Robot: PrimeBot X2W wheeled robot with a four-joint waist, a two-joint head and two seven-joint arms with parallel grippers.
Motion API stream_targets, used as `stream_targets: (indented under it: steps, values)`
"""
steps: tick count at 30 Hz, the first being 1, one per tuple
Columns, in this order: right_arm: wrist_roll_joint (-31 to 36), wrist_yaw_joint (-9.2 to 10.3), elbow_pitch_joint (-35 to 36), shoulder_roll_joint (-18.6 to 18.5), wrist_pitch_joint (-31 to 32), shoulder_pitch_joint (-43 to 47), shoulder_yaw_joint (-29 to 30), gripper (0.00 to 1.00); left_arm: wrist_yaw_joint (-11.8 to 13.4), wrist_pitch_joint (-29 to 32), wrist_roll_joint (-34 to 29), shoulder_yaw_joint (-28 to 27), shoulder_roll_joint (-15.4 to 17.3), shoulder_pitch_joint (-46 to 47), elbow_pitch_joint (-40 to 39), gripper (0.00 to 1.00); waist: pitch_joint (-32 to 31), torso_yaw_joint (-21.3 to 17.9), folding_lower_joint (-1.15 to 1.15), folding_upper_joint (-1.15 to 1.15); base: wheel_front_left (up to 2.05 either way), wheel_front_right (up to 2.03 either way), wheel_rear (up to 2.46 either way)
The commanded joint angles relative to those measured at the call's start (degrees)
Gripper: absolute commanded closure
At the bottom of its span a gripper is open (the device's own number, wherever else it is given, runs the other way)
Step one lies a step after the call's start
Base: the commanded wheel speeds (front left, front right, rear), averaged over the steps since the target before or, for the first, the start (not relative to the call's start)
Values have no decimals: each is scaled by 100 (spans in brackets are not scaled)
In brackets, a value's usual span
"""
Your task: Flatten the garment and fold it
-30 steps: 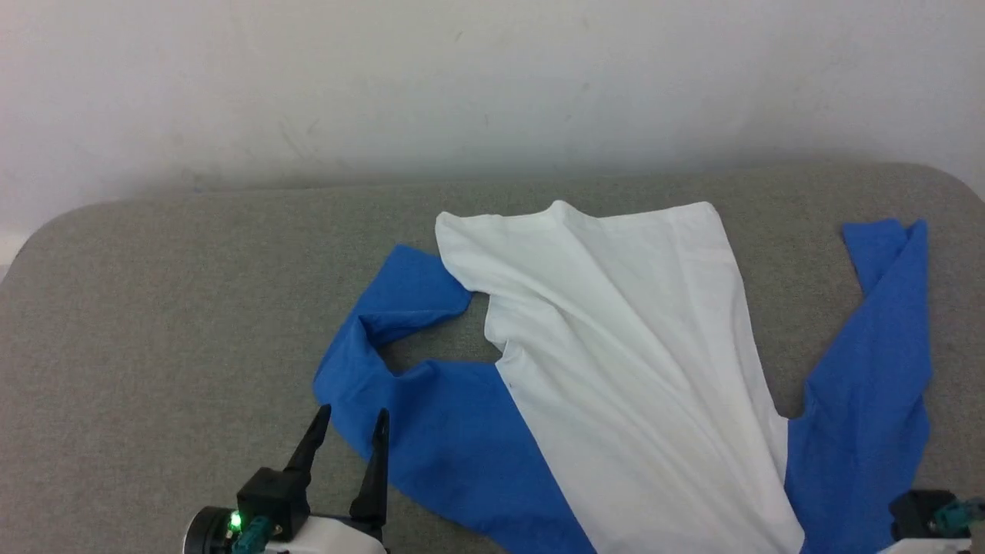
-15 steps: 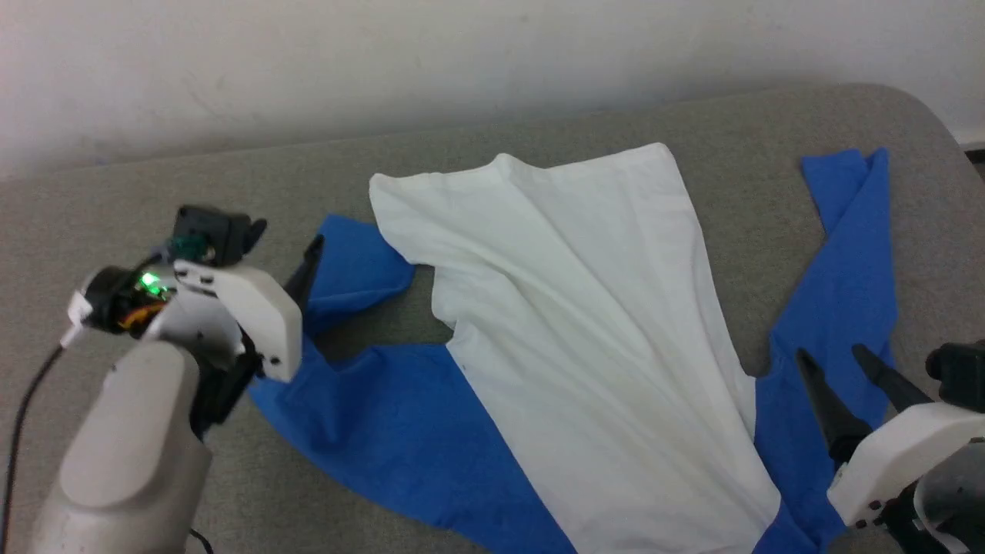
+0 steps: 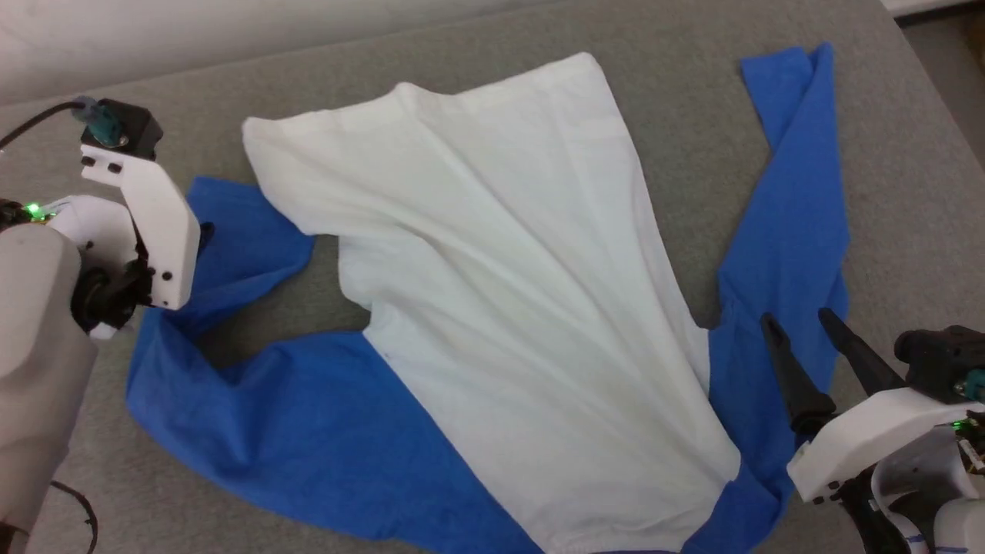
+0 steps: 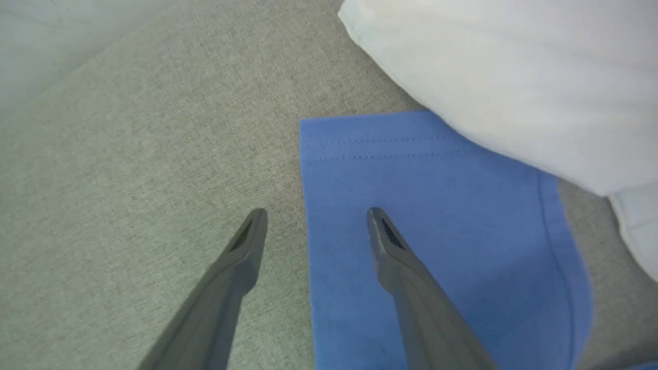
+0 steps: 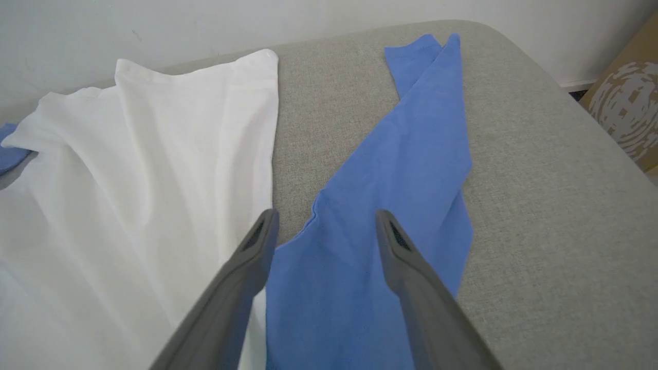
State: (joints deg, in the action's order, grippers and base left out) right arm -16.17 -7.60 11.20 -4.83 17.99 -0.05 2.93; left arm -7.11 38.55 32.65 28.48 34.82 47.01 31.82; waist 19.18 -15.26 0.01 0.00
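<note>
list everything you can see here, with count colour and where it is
T-shirt: one, white body with royal-blue sleeves and sides, lying creased across the padded surface
padded surface: one, grey, under the T-shirt
wall: one, off-white, behind the surface's far edge
brown patterned object: one, brown with pale marks, past the surface's corner; too cropped to identify
cable: one, black, running to the top of the left wrist
left tool: one, dark fingers, open, at the side edge of the left blue sleeve
right tool: one, dark fingers, open, over the blue fabric on the right
</note>
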Motion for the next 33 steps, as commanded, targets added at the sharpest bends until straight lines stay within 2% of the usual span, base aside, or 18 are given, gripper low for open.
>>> stream_targets:
  steps: [1,7,9,11,13,21,25,26,27,33]
  values:
    - [26,11,-40,40,-54,-99,-26,0,-36,16,66,41,53,107,62,0,345,-330,-1,0,0,0,0]
    - [88,11,-201,92,-195,-157,-43,0,-37,140,225,300,149,188,428,0,441,-329,-1,0,0,0,0]
    - [106,11,-227,104,-220,-185,-23,0,-37,347,503,296,75,121,566,100,450,-292,-1,0,0,0,0]
    - [136,11,-234,111,-244,-201,9,0,-37,253,618,247,62,151,571,100,446,-229,-1,0,0,0,0]
    - [171,11,-233,112,-252,-213,29,0,61,-214,532,130,104,253,587,100,428,-155,-1,0,0,0,0]
    - [263,11,-236,-3,-178,-232,75,0,780,-2405,205,-448,244,516,1060,100,131,195,-1,0,0,0,0]
    - [226,11,-278,-28,-106,-210,93,0,765,-2986,197,-484,142,408,1430,100,21,365,-1,0,0,0,0]
    - [210,11,-304,-30,-91,-213,120,0,744,-3108,228,-495,75,365,1515,14,-2,411,-1,0,0,0,0]
    - [203,11,-338,-40,-76,-221,154,0,755,-3227,267,-520,-7,325,1605,0,-30,459,-1,0,0,0,0]
    - [329,11,-653,-217,252,-502,538,0,716,-4301,265,-554,-324,135,1810,0,-265,722,-1,0,0,0,0]
